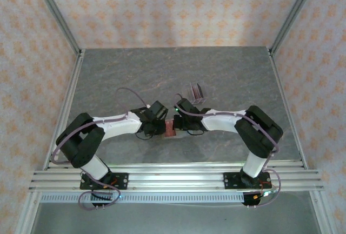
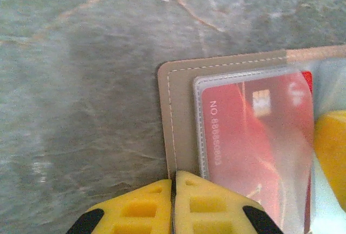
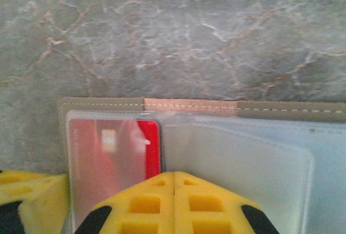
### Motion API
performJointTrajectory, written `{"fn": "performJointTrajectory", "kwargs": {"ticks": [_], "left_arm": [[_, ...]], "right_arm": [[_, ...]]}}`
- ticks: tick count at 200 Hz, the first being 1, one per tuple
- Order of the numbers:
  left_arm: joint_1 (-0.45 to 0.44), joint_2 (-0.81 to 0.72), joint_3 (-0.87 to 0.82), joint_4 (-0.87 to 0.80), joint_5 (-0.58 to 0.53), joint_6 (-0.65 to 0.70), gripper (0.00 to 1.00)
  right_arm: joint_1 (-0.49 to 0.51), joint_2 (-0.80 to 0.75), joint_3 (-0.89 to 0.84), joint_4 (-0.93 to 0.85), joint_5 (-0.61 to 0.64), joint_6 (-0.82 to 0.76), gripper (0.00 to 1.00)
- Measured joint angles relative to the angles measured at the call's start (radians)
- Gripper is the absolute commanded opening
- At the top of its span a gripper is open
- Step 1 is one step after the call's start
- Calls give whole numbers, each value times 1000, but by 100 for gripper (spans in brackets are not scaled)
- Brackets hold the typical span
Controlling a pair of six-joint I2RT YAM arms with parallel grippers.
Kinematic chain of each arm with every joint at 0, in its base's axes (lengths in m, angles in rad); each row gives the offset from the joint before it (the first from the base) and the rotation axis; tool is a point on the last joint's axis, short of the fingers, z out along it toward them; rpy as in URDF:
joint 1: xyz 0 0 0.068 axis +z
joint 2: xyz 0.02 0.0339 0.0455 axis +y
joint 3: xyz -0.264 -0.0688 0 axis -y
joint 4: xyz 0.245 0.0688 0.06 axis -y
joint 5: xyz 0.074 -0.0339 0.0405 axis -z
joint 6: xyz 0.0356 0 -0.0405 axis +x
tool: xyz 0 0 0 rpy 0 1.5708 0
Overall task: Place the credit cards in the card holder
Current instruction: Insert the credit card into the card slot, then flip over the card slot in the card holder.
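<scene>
The card holder (image 2: 181, 109) lies open on the grey marble table, tan-rimmed with clear sleeves inside. A red credit card (image 2: 254, 136) sits in its left sleeve, a bare red strip (image 3: 150, 147) still outside the sleeve's mouth. My left gripper (image 2: 174, 175) is shut on the holder's tan outer edge. My right gripper (image 3: 174, 174) is shut, its tips on the clear sleeve at the middle fold, right beside the card's edge; nothing shows between its fingers. From above, both grippers meet over the card holder (image 1: 171, 130) in the middle of the table.
A clear slotted plastic rack (image 1: 196, 91) with dark cards in it stands just behind the right wrist. One right finger (image 2: 331, 158) shows at the edge of the left wrist view. Aluminium rails frame the table.
</scene>
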Motion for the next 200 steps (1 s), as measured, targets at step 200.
{"fn": "performJointTrajectory", "kwargs": {"ticks": [200], "left_arm": [[10,-48,0,-88,35,98,11]], "right_arm": [[-16,83,206,-297,157,-180,29]]}}
